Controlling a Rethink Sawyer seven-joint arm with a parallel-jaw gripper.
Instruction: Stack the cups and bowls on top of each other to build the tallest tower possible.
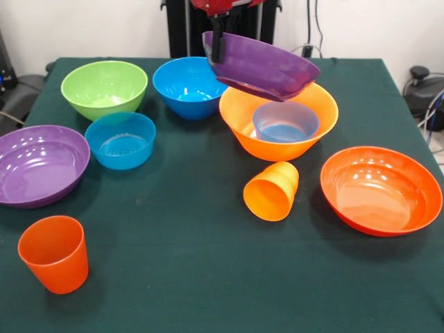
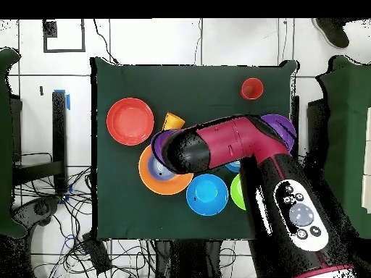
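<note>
The gripper is hanging over the table's far side, and it is pinching the rim of a purple bowl, closed on that edge with the bowl tilting down away from the gripper. That purple bowl is hovering above the big orange bowl, overlapping its far rim, and whether it is touching is hard to tell. Inside the orange bowl a small translucent blue bowl is sitting. Just beside it, the medium blue bowl is resting on the green cloth, with the lime bowl near it. In front of those, a second small blue bowl is standing just beside the other purple bowl. The yellow cup is lying on its side in front of the orange bowl, mouth facing the camera. The red bowl is sitting apart at the side, and the red cup is standing upright near the front corner. From overhead, the arm is covering much of the bowls.
</note>
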